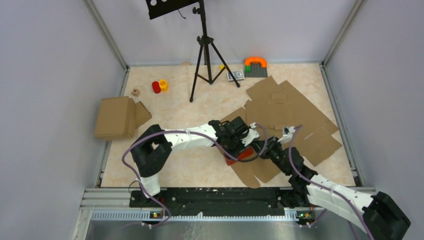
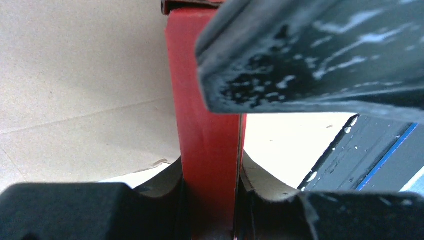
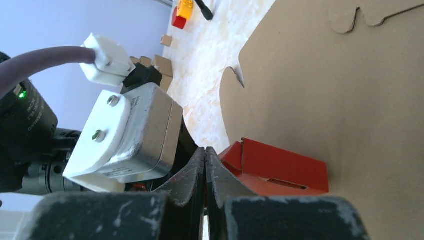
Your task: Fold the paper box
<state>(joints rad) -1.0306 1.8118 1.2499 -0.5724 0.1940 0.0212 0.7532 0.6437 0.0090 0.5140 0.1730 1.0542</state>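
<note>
Paper box (image 2: pixel 207 150) is smooth red card with flat rectangular panels.

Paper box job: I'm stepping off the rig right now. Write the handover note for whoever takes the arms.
Left end effector: shut on the paper box, the box's narrow width between its fingers.
Right end effector: shut, empty, tips close beside the box.
Box: at the near-left edge of the brown cardboard sheet, in front of both arms.
Done: the box has a small rectangular shape.
Left: one end flap looks unclosed; probably tuck it, then release.
</note>
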